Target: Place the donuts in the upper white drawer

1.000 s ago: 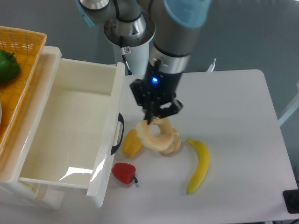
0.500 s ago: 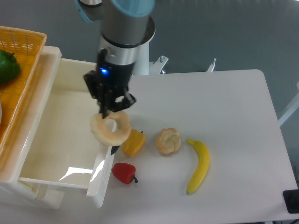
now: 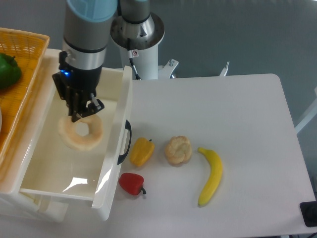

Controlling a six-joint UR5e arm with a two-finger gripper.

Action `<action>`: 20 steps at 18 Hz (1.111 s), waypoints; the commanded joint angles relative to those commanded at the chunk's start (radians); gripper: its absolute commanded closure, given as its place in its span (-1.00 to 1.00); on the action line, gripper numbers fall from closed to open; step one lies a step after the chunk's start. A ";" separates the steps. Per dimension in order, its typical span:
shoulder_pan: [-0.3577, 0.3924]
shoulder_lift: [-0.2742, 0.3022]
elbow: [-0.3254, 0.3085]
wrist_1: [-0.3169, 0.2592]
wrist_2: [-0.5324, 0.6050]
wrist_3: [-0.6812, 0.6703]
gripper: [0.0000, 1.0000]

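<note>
Item: pale tan ring-shaped donut (image 3: 80, 133), centre hole visible, smooth face up. Location: directly under the black two-finger pincer (image 3: 81, 113), in the air above the large glossy white plastic upper drawer (image 3: 113, 148), higher than its walls.

Pincer: clamped on the ring's upper edge, one finger appearing to pass toward the hole, the other outside the rim.

Handling, by judgement: light, probably soft or slightly yielding, so a firm squeeze could dent or tear the ring. The narrow band between hole and outer edge is the sensible place to take hold, as here; a grip across the full width would be too broad. The surface looks matte, not slippery. A drop from low height should do it no harm.

Also present, on the white worktop to the right of the pincer and beyond the drawer's black curved handle (image 3: 127, 142): yellow bell pepper (image 3: 140, 151), lumpy golden pastry (image 3: 178, 149), red pepper (image 3: 131, 183), yellow banana (image 3: 211, 176). To the pincer's left: orange woven basket (image 3: 20, 44) holding a green pepper (image 3: 8, 71).
</note>
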 joint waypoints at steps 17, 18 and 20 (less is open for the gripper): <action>0.041 0.003 0.002 -0.002 0.003 -0.009 -1.00; 0.046 0.003 0.002 -0.002 0.003 -0.009 -1.00; 0.063 0.003 0.003 0.000 0.000 -0.009 -1.00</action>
